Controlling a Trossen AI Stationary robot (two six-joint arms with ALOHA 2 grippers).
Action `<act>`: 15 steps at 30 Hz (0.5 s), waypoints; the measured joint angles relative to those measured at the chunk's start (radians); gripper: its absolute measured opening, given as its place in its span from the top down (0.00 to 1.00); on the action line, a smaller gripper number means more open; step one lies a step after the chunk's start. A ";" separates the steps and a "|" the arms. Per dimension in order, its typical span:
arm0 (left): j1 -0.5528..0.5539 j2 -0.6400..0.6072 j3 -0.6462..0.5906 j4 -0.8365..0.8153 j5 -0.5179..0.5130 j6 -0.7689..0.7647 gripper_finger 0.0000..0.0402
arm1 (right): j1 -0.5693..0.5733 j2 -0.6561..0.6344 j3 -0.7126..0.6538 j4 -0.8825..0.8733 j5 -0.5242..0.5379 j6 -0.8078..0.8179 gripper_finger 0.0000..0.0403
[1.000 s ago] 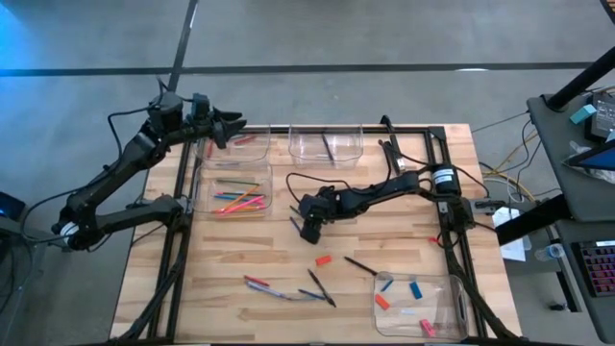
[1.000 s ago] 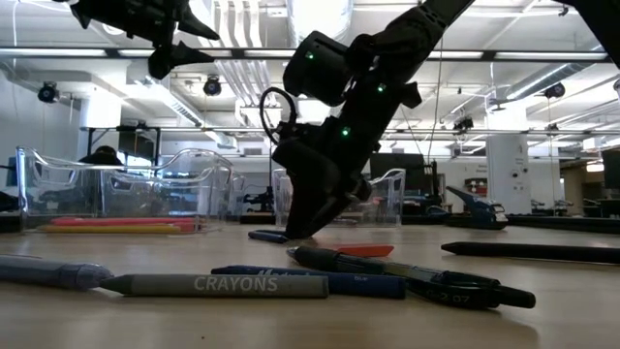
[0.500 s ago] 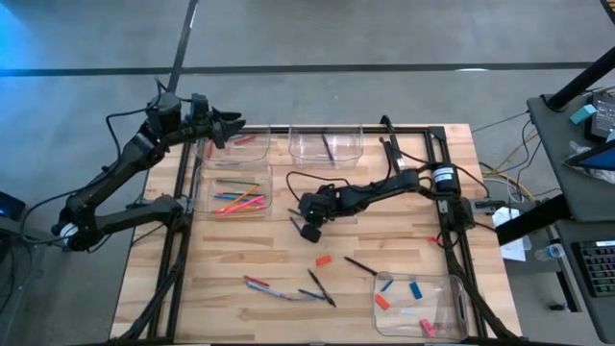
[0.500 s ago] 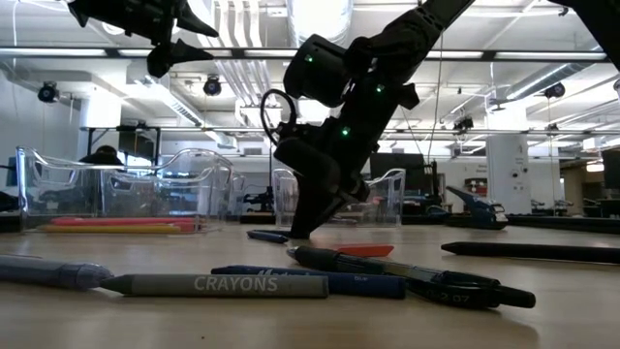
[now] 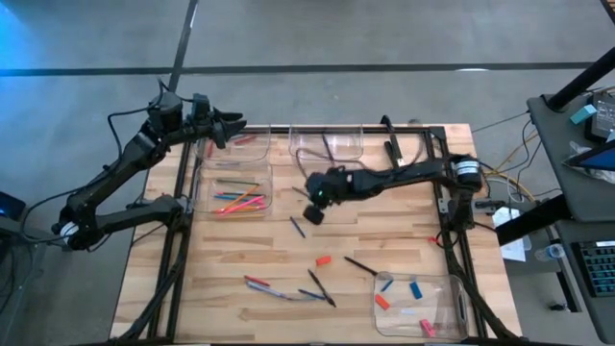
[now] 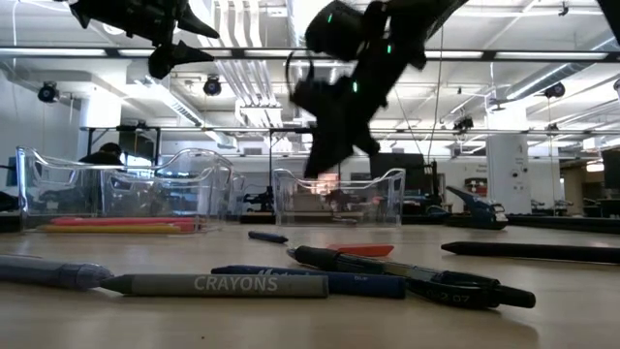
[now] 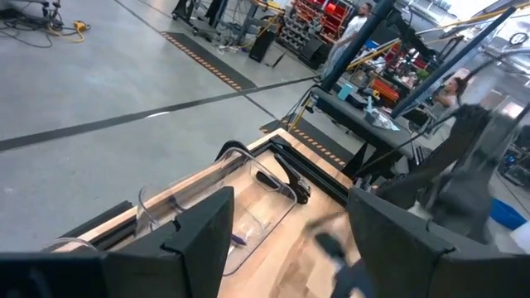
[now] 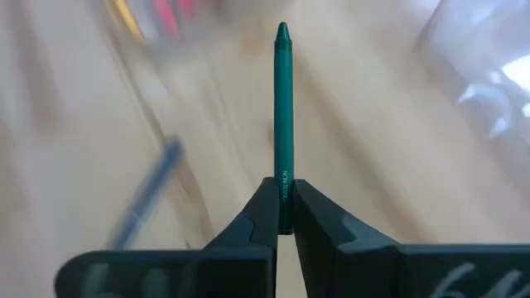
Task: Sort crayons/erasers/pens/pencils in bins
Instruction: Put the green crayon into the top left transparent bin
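Bins [image 5: 326, 143]: four | right jaws clenched on green crayon [image 8: 283, 108] | left jaws released

Evenly and brightly lit from overhead, with long ceiling light strips [image 6: 542, 53] glaring white above the table [image 5: 231, 259] in the low view and only faint, soft shadows beneath the sticks lying on the wood. Strongly smeared by motion around the right gripper [image 6: 325, 160] in the low view and across the whole background behind the sharp green crayon [image 8: 283, 108] in the right wrist view. Soft and out of focus close to the lens, notably the marker at the low view's left edge and the left gripper's fingers [image 7: 199, 240].
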 joint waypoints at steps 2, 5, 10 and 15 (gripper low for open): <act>0.000 0.014 0.000 0.000 0.011 0.000 0.45 | -0.019 -0.045 0.003 0.025 0.000 0.000 0.97; -0.001 0.045 0.000 0.001 0.055 0.000 0.45 | -0.048 -0.092 0.000 0.066 0.000 0.000 0.97; -0.031 0.115 -0.001 0.037 0.170 -0.036 0.45 | -0.094 -0.163 0.005 0.225 0.000 0.031 0.97; -0.073 0.182 -0.001 0.112 0.248 -0.072 0.45 | -0.132 -0.187 0.016 0.272 0.000 0.035 0.97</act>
